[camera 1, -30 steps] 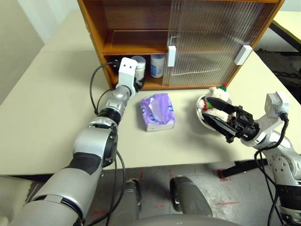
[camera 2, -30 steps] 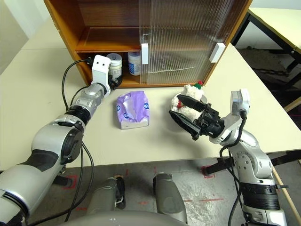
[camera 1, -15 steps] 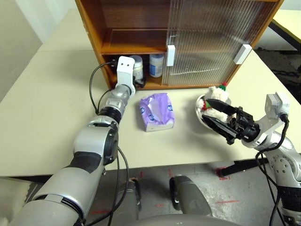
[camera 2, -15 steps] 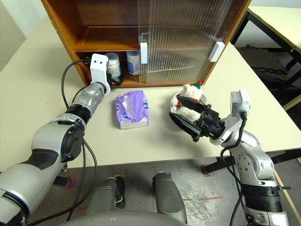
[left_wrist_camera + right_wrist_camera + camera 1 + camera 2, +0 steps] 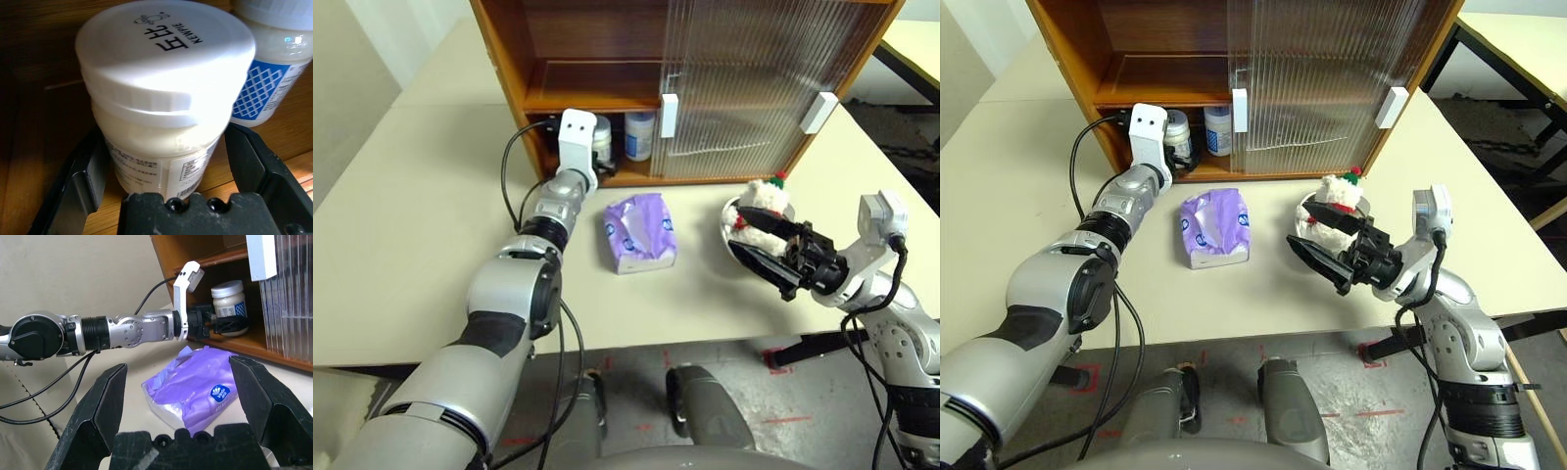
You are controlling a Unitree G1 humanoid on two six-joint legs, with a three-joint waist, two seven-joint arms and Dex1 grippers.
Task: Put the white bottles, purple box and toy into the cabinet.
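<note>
Counted: two white bottles in one cabinet, one purple box, one toy, one white bowl on counter.

The large orange-brown wooden cabinet is open only at its left bay; the ribbed translucent sliding doors shut off the rest. In that bay's lower compartment two short white plastic jars stand side by side, with a small gap between them, with the spread left end effector straddling the nearer one. The upper shelf is free. The cream surface left of the soft lilac tissue pack is bare.
</note>
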